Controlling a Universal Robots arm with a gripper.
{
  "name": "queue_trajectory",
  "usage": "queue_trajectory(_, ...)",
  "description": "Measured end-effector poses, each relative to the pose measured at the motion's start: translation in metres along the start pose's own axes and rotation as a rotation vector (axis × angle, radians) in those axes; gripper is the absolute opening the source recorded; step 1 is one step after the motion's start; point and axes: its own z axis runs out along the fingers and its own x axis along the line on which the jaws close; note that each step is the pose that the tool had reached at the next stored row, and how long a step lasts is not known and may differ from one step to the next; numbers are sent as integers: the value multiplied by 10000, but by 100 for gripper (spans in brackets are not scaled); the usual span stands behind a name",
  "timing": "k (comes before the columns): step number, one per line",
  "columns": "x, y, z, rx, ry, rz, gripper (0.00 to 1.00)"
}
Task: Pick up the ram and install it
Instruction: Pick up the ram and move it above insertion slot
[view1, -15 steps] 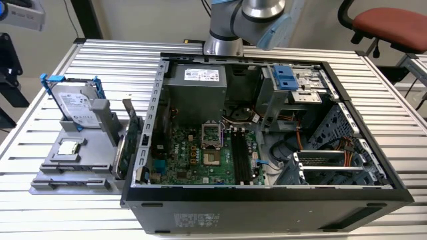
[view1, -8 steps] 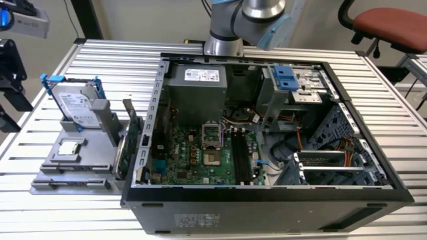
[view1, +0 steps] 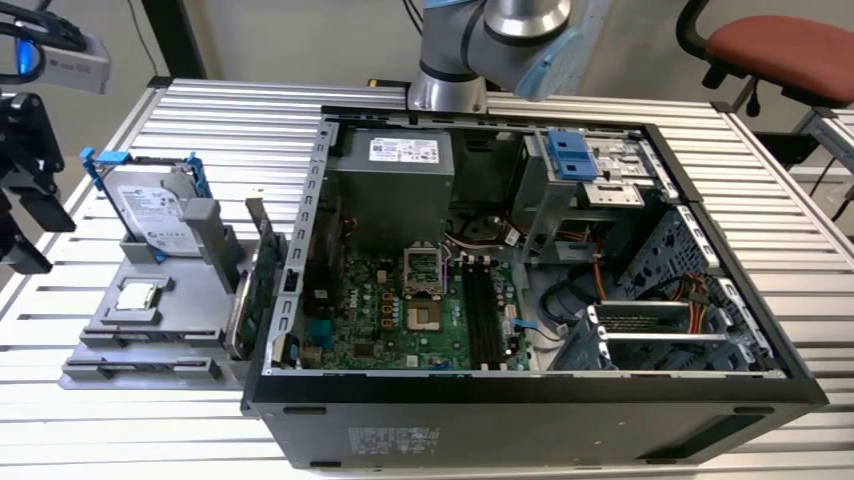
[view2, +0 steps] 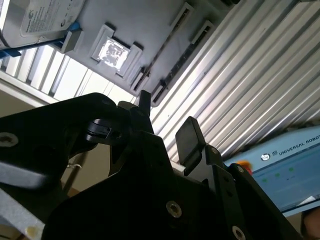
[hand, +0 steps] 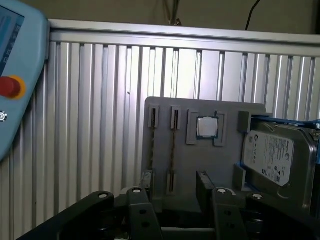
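Observation:
The ram looks like the thin dark strip (hand: 172, 150) standing on edge between two slotted posts of the grey parts holder (hand: 220, 165). My gripper (hand: 171, 192) hangs over the holder, open, with nothing between its black fingers (view2: 189, 137). In the exterior view the gripper (view1: 34, 235) is at the far left, beside the holder (view1: 200, 260) and apart from the open computer case (view1: 534, 400). The motherboard's long black slots (view1: 483, 318) lie bare inside the case.
On the holder stand a silver hard drive in a blue frame (view1: 154, 215), a processor chip (view1: 138, 296) and a green expansion card (view1: 244, 305) next to the case wall. A teach pendant (hand: 15, 75) lies on the ribbed table. An office chair (view1: 781, 45) is behind.

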Motion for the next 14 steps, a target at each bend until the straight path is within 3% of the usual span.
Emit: queue_trajectory(14, 3, -23, 216, 2, -2, 9, 100)
